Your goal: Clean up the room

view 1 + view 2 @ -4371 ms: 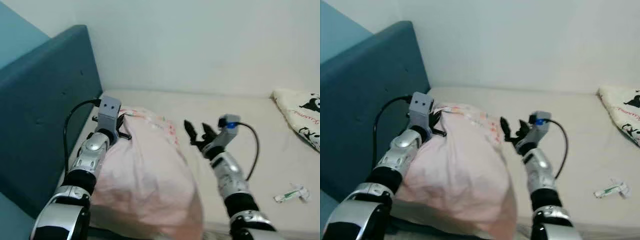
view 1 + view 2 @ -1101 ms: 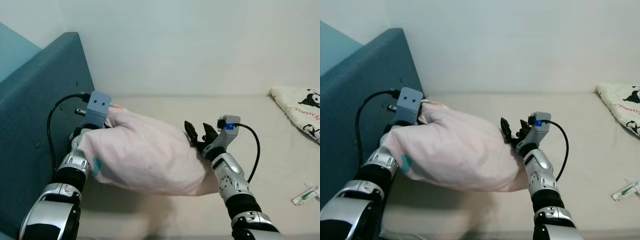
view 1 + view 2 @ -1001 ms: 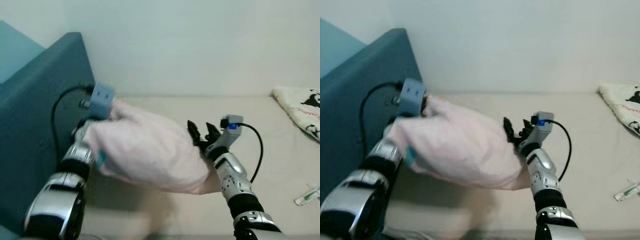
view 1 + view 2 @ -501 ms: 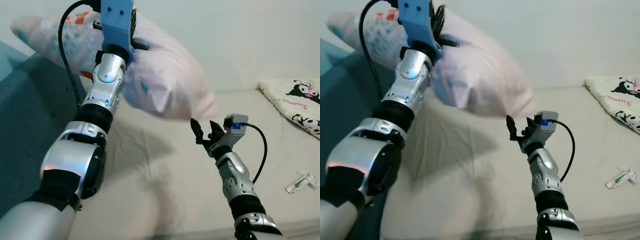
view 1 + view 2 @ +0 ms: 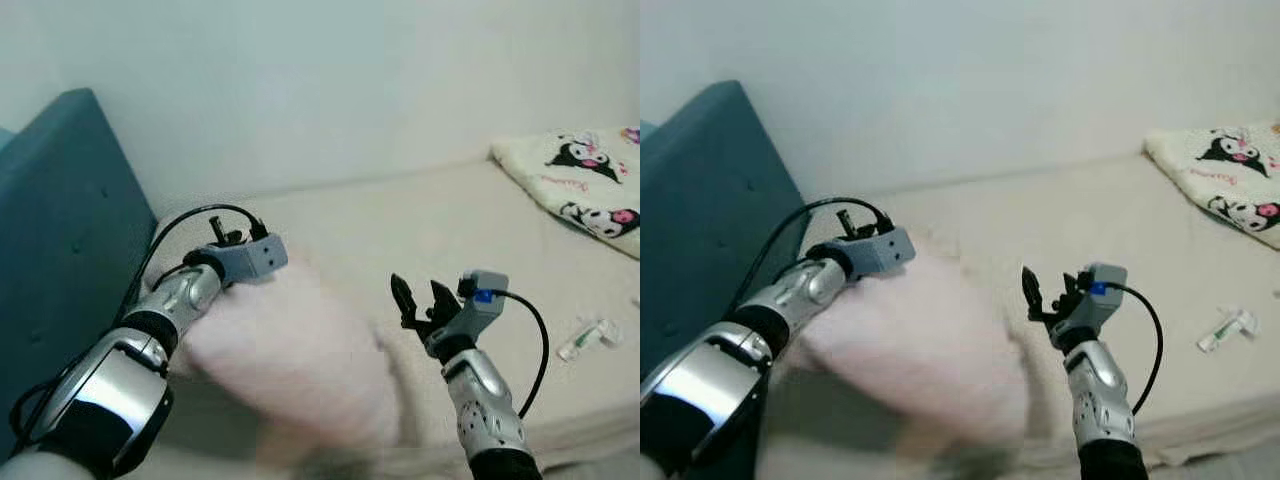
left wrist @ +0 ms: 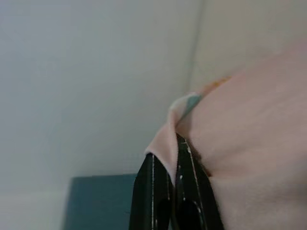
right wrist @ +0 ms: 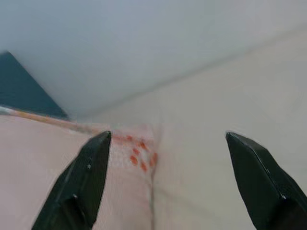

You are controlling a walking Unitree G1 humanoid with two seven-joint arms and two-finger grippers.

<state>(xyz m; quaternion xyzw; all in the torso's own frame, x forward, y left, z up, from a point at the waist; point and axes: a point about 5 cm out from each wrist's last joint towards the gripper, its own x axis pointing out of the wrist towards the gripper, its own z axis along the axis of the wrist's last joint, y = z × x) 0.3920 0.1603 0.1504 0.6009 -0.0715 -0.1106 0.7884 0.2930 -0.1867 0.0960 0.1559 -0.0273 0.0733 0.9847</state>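
A pale pink pillow (image 5: 295,365), blurred, lies on the beige mattress (image 5: 400,220) near the blue headboard (image 5: 60,230). My left arm (image 5: 190,290) reaches over it. In the left wrist view the left gripper (image 6: 166,154) is shut on a corner of the pillow (image 6: 249,134). My right gripper (image 5: 418,298) hovers just right of the pillow, a little above the mattress, open with nothing between its fingers. The right wrist view has its fingers (image 7: 86,177) spread wide, with the pillow's edge (image 7: 67,158) beyond them.
A white blanket with cartoon prints (image 5: 570,175) lies at the far right of the bed. A small crumpled wrapper (image 5: 585,338) sits near the bed's front right edge. A pale wall (image 5: 350,80) stands behind the bed.
The left arm has swung the pillow down from high in the air onto the mattress by the headboard. The camera has also shifted. The right gripper stays open.
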